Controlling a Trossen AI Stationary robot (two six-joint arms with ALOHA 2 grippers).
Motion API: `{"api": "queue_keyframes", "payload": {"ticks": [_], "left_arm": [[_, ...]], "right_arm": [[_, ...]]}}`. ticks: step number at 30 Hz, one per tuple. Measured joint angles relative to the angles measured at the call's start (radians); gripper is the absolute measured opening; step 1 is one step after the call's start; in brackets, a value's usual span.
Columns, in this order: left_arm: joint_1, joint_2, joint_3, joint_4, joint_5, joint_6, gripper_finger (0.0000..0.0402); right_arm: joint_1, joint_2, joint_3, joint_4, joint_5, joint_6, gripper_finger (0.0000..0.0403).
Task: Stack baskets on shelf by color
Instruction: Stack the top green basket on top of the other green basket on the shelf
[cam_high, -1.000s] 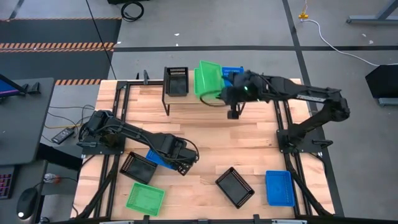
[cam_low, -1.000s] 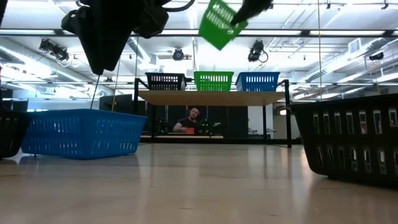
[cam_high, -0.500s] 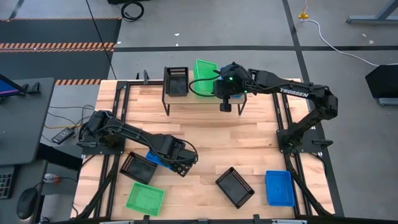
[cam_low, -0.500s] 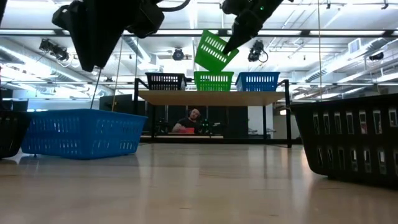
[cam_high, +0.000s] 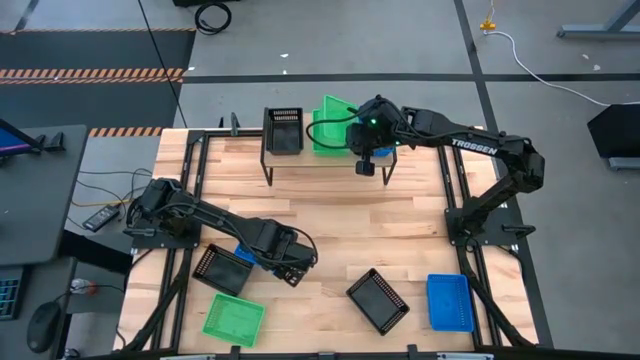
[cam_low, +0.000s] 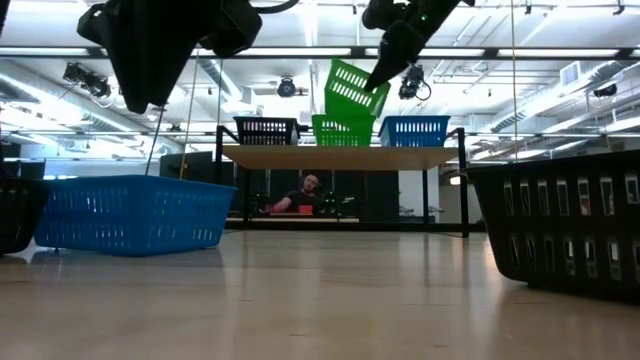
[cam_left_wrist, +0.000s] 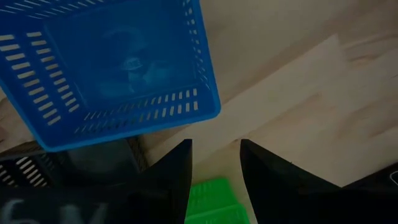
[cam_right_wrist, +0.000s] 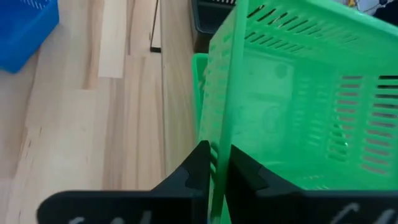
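My right gripper (cam_high: 365, 150) is shut on a green basket (cam_low: 355, 88), held tilted just above the green basket (cam_low: 343, 130) that stands mid-shelf. A black basket (cam_low: 266, 130) and a blue basket (cam_low: 414, 130) stand on either side of it on the shelf's wooden top (cam_low: 340, 153). My left gripper (cam_left_wrist: 214, 168) is open and hovers over the table beside a blue basket (cam_left_wrist: 112, 68), touching nothing. On the near table lie a black basket (cam_high: 222, 268), a green one (cam_high: 234, 318), another black one (cam_high: 378, 299) and a blue one (cam_high: 449, 302). My right gripper pinches the green basket's side wall at its rim (cam_right_wrist: 225, 134). One finger (cam_right_wrist: 199, 163) is outside the wall and the other (cam_right_wrist: 245, 171) looks to be inside. The basket is lifted clear and tilted, its lower corner close over the shelf's green basket (cam_right_wrist: 199, 81).
Black frame rails (cam_high: 190, 200) run along the table's left and right sides. A large black basket (cam_low: 570, 230) fills the low view's right foreground. Bare wood (cam_high: 360, 220) lies between the shelf and the near baskets. A person (cam_low: 305, 195) sits beyond the table.
My right gripper has carried the green basket down, from higher above the shelf's green basket to just over it. The basket has stayed tilted in the hold.
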Motion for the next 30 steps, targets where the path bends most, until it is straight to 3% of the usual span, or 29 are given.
{"api": "queue_keyframes", "payload": {"ticks": [30], "left_arm": [[-0.013,0.000,0.000,0.076,-0.011,-0.036,0.0142]], "right_arm": [[-0.018,0.005,-0.038,0.115,0.008,0.038,0.0076]]}}
